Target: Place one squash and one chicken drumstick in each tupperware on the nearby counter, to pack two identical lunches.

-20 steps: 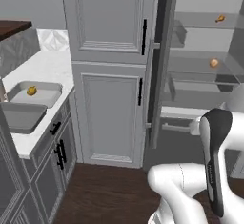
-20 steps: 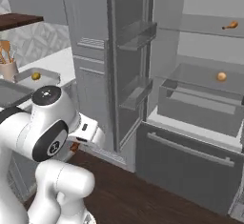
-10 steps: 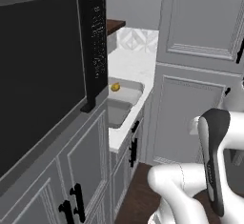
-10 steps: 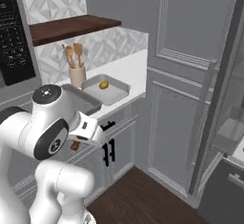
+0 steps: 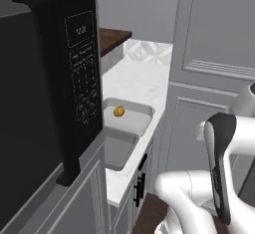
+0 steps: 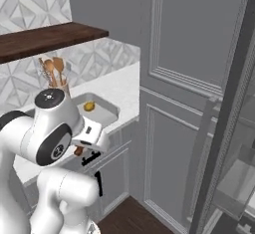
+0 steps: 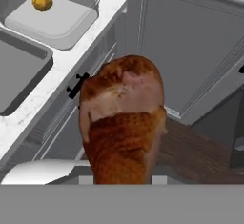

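An orange-brown chicken drumstick (image 7: 123,123) looms large in the hand view, and my gripper (image 6: 82,152) is shut on it, low in front of the grey cabinet fronts; the fingertips are hidden behind the meat. On the white marble counter (image 5: 137,81) lie two grey tupperware side by side. The far tupperware (image 5: 130,122) holds one yellow squash (image 5: 118,111). The near tupperware (image 5: 115,149) looks bare. The hand view has the squash (image 7: 42,1) in its tupperware (image 7: 66,27) at upper left, the other tupperware (image 7: 21,70) below it.
A black microwave (image 5: 74,93) juts out at left over the counter. A beige crock with wooden utensils (image 6: 56,81) stands under a dark wooden shelf (image 6: 50,36). Tall grey cabinet doors (image 5: 214,78) rise to the right, with an open fridge door (image 6: 224,128) beyond.
The base has turned and driven, so both base views have swung from the open fridge to the counter, which is now a little closer. The drumstick stays in the gripper.
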You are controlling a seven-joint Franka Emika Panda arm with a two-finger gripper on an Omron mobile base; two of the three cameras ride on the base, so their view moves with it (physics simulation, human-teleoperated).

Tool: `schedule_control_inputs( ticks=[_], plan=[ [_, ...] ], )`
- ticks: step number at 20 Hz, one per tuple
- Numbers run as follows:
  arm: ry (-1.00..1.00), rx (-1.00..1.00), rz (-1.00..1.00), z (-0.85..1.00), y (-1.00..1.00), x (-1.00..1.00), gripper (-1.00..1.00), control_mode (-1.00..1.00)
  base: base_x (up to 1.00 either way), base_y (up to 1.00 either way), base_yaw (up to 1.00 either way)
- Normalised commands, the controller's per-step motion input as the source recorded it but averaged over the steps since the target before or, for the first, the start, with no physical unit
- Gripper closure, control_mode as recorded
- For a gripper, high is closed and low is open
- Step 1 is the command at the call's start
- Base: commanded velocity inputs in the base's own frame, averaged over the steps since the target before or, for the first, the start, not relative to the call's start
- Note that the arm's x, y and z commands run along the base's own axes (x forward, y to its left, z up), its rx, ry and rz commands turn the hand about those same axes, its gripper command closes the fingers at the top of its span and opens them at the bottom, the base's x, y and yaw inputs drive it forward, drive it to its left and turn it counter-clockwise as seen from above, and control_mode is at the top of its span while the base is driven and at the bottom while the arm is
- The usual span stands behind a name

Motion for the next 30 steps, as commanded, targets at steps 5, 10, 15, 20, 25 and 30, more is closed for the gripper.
schedule_control_inputs(
  ticks=[5, 10, 15, 20, 25, 30],
  plan=[
    [0.00, 0.00, 0.00, 0.00, 0.00, 0.00, 1.00, 1.00, 1.00, 0.29, 0.16],
    [0.00, 0.00, 0.00, 0.00, 0.00, 0.00, 1.00, 1.00, 1.00, 0.53, 0.32],
    [0.00, 0.00, 0.00, 0.00, 0.00, 0.00, 1.00, 1.00, 1.00, 0.40, 0.40],
    [0.00, 0.00, 0.00, 0.00, 0.00, 0.00, 1.00, 1.00, 1.00, 0.45, 0.44],
    [0.00, 0.00, 0.00, 0.00, 0.00, 0.00, 1.00, 1.00, 1.00, 0.52, 0.43],
    [0.00, 0.00, 0.00, 0.00, 0.00, 0.00, 1.00, 1.00, 1.00, 0.56, 0.41]
  ],
)
